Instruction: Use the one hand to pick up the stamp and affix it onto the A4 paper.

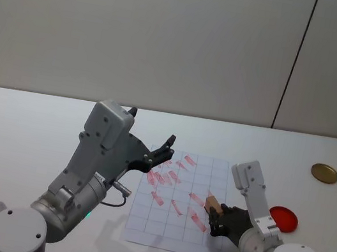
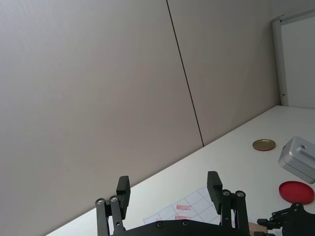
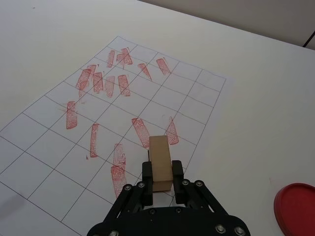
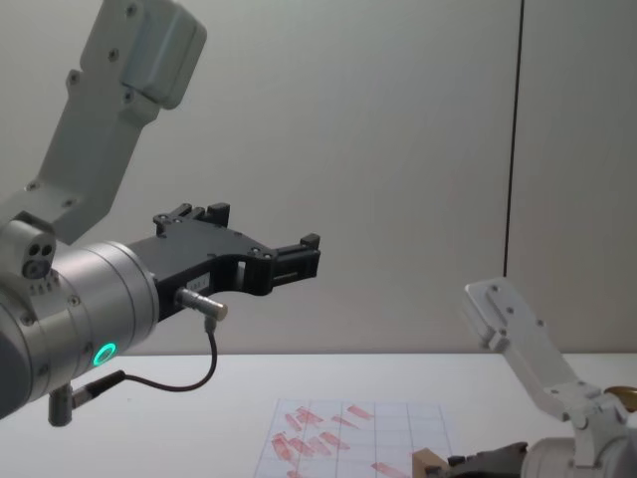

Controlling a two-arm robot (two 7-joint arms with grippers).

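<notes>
Black fingers of the right gripper [image 3: 162, 170] clamp the stamp [image 3: 160, 156] low over the A4 paper [image 3: 44, 147], among its red marks; whether it touches the sheet cannot be told. Off the gripper's right side lies a red ink pad [image 3: 298, 206], with a brass disc [image 1: 324, 173] beyond. To its left, the left gripper [image 2: 169, 183] hangs raised, fingers spread wide.
</notes>
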